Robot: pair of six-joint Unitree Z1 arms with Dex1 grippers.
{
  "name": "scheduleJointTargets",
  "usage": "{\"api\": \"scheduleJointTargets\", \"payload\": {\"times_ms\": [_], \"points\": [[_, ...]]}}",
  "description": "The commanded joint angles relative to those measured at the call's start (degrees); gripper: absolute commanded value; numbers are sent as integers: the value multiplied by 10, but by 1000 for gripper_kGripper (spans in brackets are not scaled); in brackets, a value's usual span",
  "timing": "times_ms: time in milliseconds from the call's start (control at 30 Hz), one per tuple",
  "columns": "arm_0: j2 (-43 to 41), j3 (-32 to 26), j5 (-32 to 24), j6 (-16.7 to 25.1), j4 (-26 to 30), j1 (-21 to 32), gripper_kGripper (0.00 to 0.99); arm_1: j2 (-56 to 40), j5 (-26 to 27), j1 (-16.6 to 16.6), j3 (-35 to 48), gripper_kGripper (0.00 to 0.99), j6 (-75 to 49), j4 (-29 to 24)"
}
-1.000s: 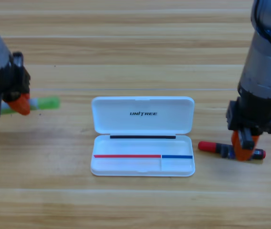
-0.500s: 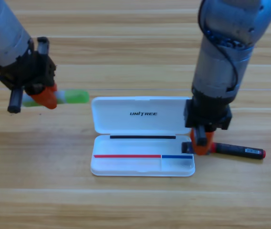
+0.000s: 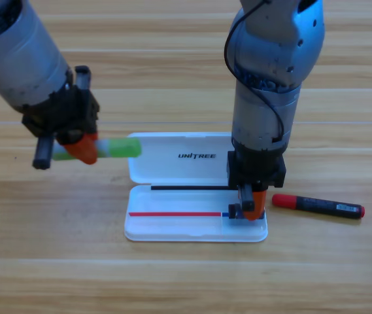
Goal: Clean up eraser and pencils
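My left gripper [image 3: 81, 148] is shut on the pale pencil with the bright green end [image 3: 121, 148], holding it level above the table at the top left corner of the open white case [image 3: 172, 226]. My right gripper [image 3: 250, 208] points down into the case's small right compartment, shut on the dark eraser [image 3: 235, 212], which shows beside its orange jaw. The black pencil with the red cap [image 3: 320, 205] lies flat on the table just right of the case, apart from both grippers.
The case's lid [image 3: 172, 157] lies open flat behind the tray, with its long left compartment bare. The right arm's grey body rises over the lid's right end.
Both arms moved toward the case. The left gripper carried the green pencil rightward to the lid's corner. The right gripper carried the eraser left, away from the black pencil, into the small compartment.
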Motion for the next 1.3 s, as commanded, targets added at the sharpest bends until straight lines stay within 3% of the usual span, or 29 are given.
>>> {"api": "scheduleJointTargets", "payload": {"times_ms": [33,433,600,667,867,1033,1167,1300], "points": [[40,-16,-22,-17,2,-36,0,35,-6,11,2,0,7,14],[64,-29,-49,-27,-1,-51,0,40,-6,11,7,15,10,14],[60,-27,-47,-27,0,-51,0,42,-10,11,9,393,10,14],[60,-26,-45,-27,1,-51,0,41,-14,11,9,488,11,14],[43,-13,-47,-18,2,-50,0,24,-17,11,19,589,10,14],[48,-18,-47,-16,1,-50,0,-81,-15,11,77,713,10,18],[63,-26,-53,-17,1,-50,0,-151,-16,-2,120,727,10,24],[79,-35,-60,-20,-5,-50,0,-162,-41,-32,150,727,8,20]]}}
